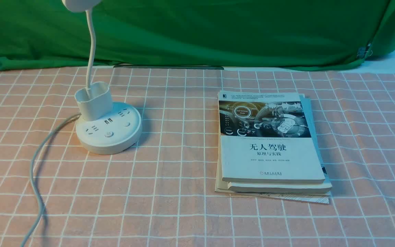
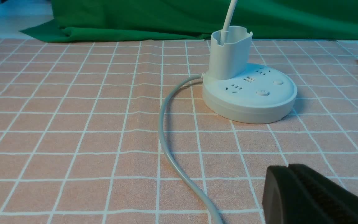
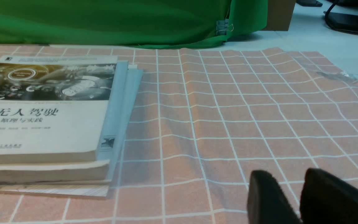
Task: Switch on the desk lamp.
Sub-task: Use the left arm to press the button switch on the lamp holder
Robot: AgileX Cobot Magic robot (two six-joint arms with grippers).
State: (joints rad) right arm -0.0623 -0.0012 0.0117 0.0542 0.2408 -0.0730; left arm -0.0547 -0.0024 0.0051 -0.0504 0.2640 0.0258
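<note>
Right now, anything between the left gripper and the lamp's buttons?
Nothing visible blocks it. Bare cloth lies between the left gripper and the lamp; its cord lies flat nearby, and the books sit off to the right.

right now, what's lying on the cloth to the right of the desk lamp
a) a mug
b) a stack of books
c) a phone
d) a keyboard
B: a stack of books lies flat on the checked cloth, to the right of the desk lamp and apart from it.
</note>
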